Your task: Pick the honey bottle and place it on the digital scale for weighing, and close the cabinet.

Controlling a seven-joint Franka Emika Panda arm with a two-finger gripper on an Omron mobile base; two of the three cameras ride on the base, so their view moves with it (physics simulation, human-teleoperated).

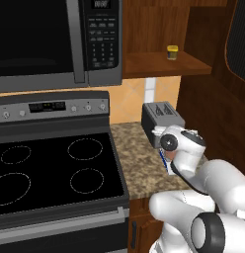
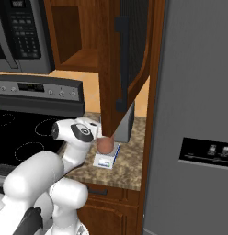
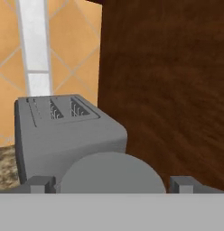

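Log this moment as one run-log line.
honey bottle: on scale | gripper: at bottle lid, grip unclear | cabinet: door open

Reddish-brown translucent honey bottle (image 2: pixel 105 145); flat grey round lid (image 3: pixel 111 173). Small white digital scale (image 2: pixel 106 159), blue front edge. Reddish-brown wood-grain wall cabinet (image 1: pixel 161 63); door (image 2: pixel 127 59) with dark ribbed panel, black bar handle (image 2: pixel 120 64). Grey box-shaped toaster (image 3: pixel 64 133). Tiny jar (image 1: pixel 172 52), yellow lid. Speckled brown-beige granite counter (image 1: pixel 139 163). Orange diamond-pattern tile backsplash (image 3: pixel 68 49), white vertical strip. Black glass stovetop (image 1: pixel 50 170), white dashed burner rings. Black-and-steel microwave (image 1: pixel 55 39). Grey fridge (image 2: pixel 196 114).
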